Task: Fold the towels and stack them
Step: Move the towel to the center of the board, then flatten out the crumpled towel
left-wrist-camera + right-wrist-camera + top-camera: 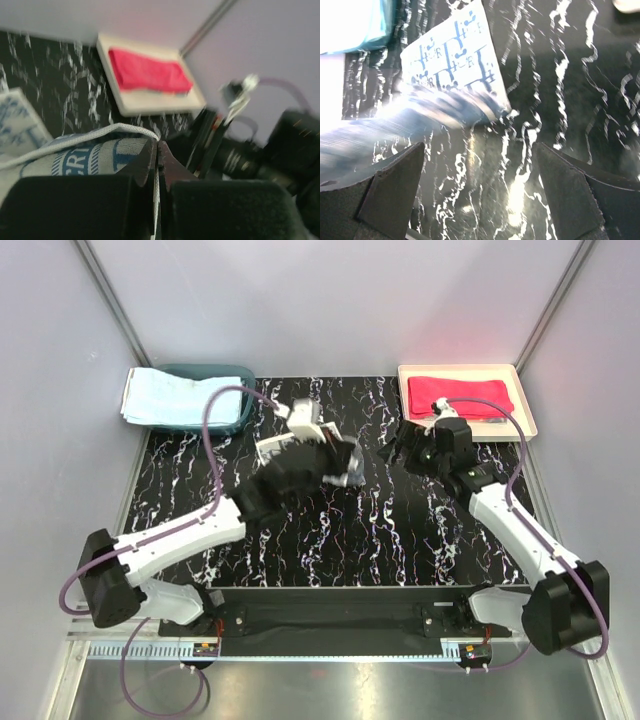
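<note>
The patterned towel (452, 62) lies mid-table, one hemmed edge pinched in the left gripper (158, 150), whose jaws are closed on it; it looks light, limp and sure to sag, so take a free corner; the right gripper (480, 200) gapes wide nearby; the red towel (460, 395) lies folded in the cream tray (525, 412).

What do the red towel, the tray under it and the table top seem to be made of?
Red towel: soft matte cloth; it lies folded with rounded edges. Tray: probably plastic, cream and smooth, with a raised rim. Table top: black with white marble-like veins, slightly glossy; perhaps printed laminate, real stone not excluded.
</note>
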### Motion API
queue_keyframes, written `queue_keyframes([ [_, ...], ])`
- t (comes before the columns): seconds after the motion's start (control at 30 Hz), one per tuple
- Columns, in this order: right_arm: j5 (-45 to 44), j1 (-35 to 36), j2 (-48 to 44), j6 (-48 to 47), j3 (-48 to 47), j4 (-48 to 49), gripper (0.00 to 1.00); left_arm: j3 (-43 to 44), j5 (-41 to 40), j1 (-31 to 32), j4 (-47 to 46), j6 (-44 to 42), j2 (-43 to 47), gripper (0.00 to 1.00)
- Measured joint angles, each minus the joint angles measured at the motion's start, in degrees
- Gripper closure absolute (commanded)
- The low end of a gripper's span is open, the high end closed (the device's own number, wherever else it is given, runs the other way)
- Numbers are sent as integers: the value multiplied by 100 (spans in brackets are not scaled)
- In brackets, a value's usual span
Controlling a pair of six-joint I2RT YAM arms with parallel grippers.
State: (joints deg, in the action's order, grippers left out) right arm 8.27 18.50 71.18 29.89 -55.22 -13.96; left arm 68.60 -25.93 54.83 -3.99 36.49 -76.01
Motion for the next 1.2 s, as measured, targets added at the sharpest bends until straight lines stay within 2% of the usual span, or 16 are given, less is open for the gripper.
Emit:
queue_keyframes([
  [0.1, -149, 0, -286, 44, 295, -118, 0, -1060, 109, 374, 11, 221, 96, 100],
  [0.23, -286, 7, -597, 81, 678, -315, 0, -2020, 505, 782, 254, 367, 131, 100],
  [0.37, -323, 11, -706, 85, 866, -496, 0, -2577, 1051, 1049, 363, 470, 210, 77],
  [0.4, -323, 17, -717, 85, 901, -522, 0, -2726, 1139, 1067, 398, 505, 295, 60],
  [0.43, -326, 26, -723, 85, 929, -540, 0, -2883, 1211, 1071, 439, 518, 411, 56],
  [0.57, -326, 68, -597, 81, 951, -492, 0, -3174, 1257, 1073, 643, 625, 1023, 54],
  [0.6, -321, 81, -496, 74, 929, -476, 0, -3145, 1182, 1073, 706, 662, 1163, 49],
  [0.67, -308, 101, 199, -28, 619, -535, 0, -2938, 863, 994, 1075, 925, 1414, 49],
  [0.73, -262, 101, 968, -201, -146, -649, 3, -2575, 470, 640, 1725, 1255, 1379, 47],
  [0.9, -188, 101, 3126, -745, -2529, -422, 26, -2133, -352, -1462, 2284, 2111, 1182, 47],
  [1.07, -92, 101, 4859, -1167, -4835, -671, 29, -1692, -426, -2820, 2411, 2363, 116, 50],
  [1.2, 2, 101, 5746, -1366, -5901, -881, 31, -1058, -136, -3438, 2291, 2376, -1165, 52],
])
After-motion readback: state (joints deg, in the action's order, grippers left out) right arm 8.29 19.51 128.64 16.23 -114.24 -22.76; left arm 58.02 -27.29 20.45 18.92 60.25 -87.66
